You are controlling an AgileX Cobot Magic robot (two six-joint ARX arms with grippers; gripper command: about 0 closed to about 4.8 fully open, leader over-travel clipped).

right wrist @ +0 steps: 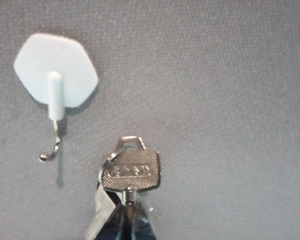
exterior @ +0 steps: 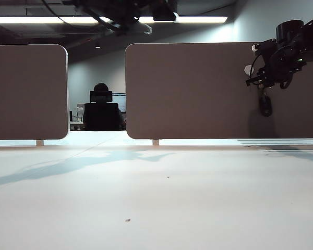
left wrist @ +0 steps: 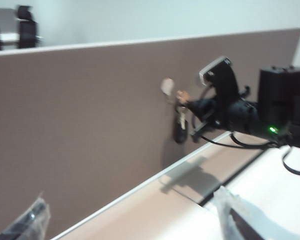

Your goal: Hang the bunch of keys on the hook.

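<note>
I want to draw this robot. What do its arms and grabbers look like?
The right arm is black and boxy, with thin black cables looping off it and a small green light. Its right gripper is black too. The left gripper has dark fingers wrapped in crinkly clear plastic.

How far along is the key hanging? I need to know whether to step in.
Done: the right hand has the bunch of keys gripped and raised to the partition. In hand: the ring sits just beside the hook, not on its wire tip. Left: loop it on and release. The left hand waits open, away from the hook.
</note>
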